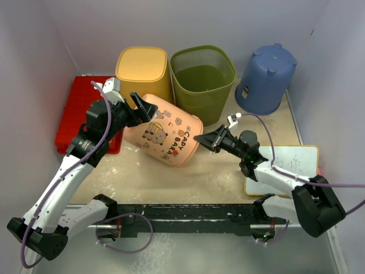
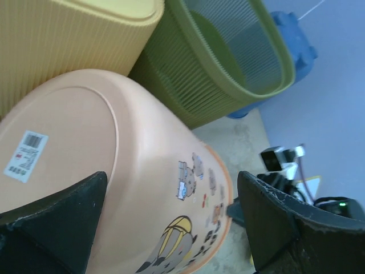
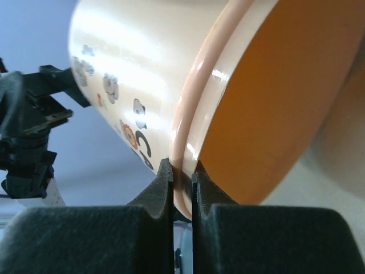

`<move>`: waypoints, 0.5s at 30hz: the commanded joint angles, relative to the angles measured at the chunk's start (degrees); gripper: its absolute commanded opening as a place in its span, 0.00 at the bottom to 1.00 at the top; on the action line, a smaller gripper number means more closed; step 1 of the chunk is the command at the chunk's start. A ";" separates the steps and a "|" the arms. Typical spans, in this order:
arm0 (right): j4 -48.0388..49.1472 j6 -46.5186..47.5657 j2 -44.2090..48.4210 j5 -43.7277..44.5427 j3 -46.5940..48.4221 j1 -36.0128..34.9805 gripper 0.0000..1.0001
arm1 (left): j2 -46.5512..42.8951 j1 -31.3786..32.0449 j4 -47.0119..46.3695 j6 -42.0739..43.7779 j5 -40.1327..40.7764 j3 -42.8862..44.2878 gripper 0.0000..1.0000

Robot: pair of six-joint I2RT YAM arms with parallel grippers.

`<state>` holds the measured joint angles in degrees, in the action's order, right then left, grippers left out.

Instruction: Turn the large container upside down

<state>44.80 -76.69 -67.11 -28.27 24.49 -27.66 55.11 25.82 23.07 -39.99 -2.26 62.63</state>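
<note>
The large peach container [image 1: 165, 134] with bear cartoons lies tilted on its side, base toward the left, rim toward the right. My right gripper [image 1: 201, 138] is shut on its rim; the right wrist view shows the rim [image 3: 191, 114] pinched between my right gripper's [image 3: 182, 177] two pads. My left gripper [image 1: 142, 108] is open at the container's base end. In the left wrist view the container's wall [image 2: 114, 188] fills the space between that gripper's [image 2: 171, 222] wide-apart fingers, with a barcode sticker [image 2: 25, 155] on the base.
A yellow bin [image 1: 142, 68] and a green mesh basket [image 1: 202, 80] stand close behind the container. A blue bucket [image 1: 266, 77] sits upside down at the back right. A red tray [image 1: 80, 114] lies on the left, and a whiteboard [image 1: 285, 165] on the right.
</note>
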 commanded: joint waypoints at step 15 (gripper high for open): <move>-4.19 8.65 -7.73 -4.24 -3.72 -4.77 0.23 | 5.39 3.44 -24.14 -12.85 -22.74 1.52 0.89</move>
<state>59.77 -77.01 -74.81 -31.62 18.85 -32.32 60.25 29.47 4.05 -50.09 -21.15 63.66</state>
